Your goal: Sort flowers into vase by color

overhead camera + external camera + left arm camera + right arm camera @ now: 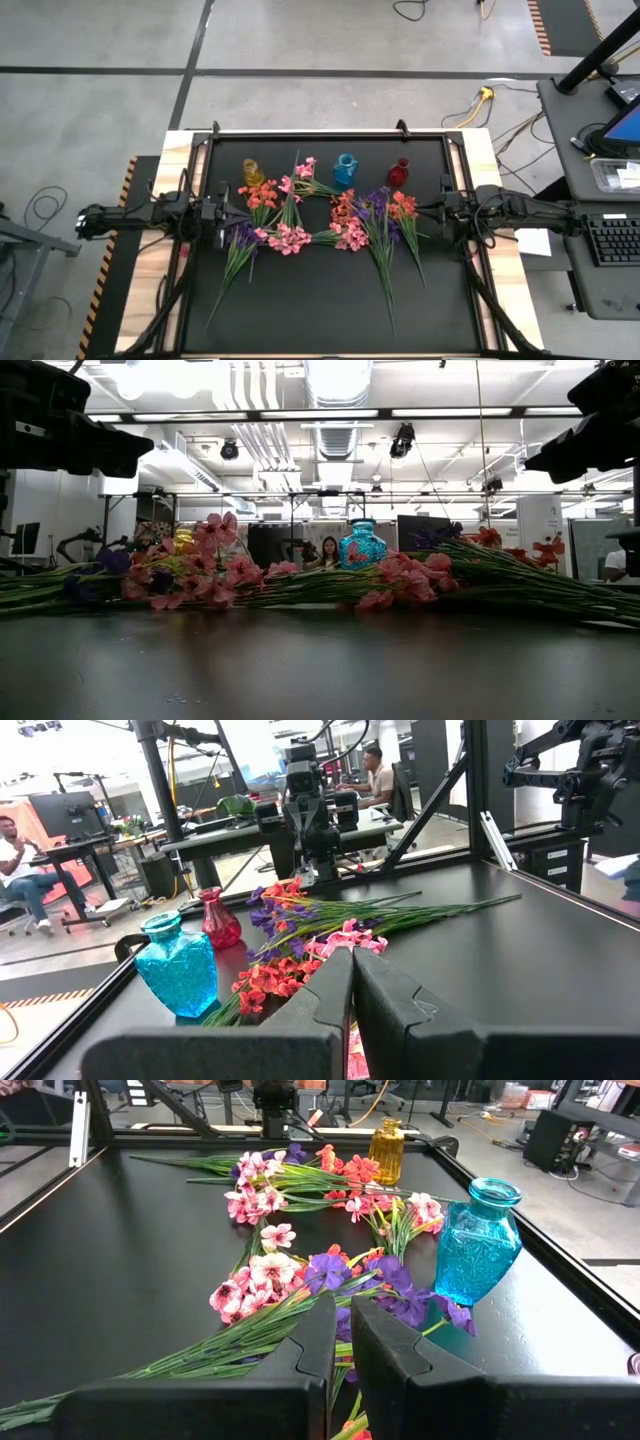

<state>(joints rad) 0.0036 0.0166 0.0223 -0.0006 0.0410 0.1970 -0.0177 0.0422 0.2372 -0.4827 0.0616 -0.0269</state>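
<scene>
Three vases (345, 170); a heap of flowers (350, 232); left gripper (222, 212) and right gripper (443, 207) both closed, empty.

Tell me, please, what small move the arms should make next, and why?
Probably open the left gripper and lower it onto the nearest purple sprig. Both grippers are shut and empty at the table's sides, every flower lies on the mat, and the yellow, blue and red vases hold nothing. The right gripper can wait.
</scene>
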